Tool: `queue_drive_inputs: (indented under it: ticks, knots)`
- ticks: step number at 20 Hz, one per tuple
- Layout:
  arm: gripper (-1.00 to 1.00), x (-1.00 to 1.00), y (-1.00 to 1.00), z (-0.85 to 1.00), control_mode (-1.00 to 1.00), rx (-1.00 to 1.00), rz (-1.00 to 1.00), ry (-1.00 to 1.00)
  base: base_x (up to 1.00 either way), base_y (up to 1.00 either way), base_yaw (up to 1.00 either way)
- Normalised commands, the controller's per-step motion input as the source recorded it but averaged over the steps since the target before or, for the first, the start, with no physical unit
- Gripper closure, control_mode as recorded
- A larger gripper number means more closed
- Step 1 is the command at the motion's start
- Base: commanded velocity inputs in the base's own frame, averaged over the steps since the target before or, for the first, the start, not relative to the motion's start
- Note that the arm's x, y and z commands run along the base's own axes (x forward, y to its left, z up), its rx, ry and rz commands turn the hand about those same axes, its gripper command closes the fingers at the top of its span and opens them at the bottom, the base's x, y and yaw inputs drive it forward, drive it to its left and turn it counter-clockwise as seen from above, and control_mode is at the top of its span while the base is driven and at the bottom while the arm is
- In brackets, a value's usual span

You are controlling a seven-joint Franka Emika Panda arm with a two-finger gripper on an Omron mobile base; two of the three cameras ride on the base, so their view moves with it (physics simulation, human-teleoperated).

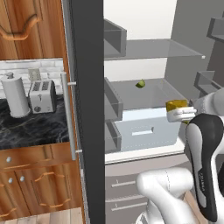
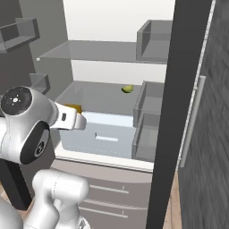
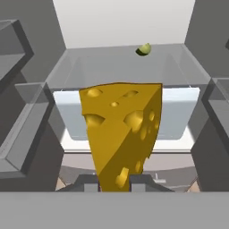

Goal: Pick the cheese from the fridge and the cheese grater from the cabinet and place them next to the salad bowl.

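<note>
Yellow cheese [image 3: 120,134] pinched between claw [image 3: 114,182] fingertips, before open fridge [image 1: 87,109].

Fridge [image 1: 87,109], door open: cheese [image 3: 120,134] sits between the gripper [image 3: 114,182] fingertips, in front of the drawer [image 1: 144,129] and clear of the shelf [image 1: 148,94] above it. Small fruit [image 1: 140,84] lies at the back of that shelf, behind and above the cheese; door bins stand to either side. Left of the fridge: counter [image 1: 26,127] bearing a toaster [image 1: 42,96], with a paper-towel roll [image 1: 15,95] on the toaster's left.
</note>
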Motion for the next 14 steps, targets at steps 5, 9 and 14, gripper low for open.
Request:
queue_drive_inputs:
  ticks: [5, 9, 14]
  knots:
    - [1.00, -0.09, 0.00, 0.12, -1.00, 0.00, 0.00, 0.00, 0.00, 0.00, 0.00]
    - [1.00, -0.18, 0.00, 0.31, -1.00, 0.00, 0.00, 0.02, 0.00, 0.00, 0.00]
    - [1.00, -0.05, 0.00, 0.05, -1.00, 0.00, 0.00, 0.00, 0.00, 0.00, 0.00]
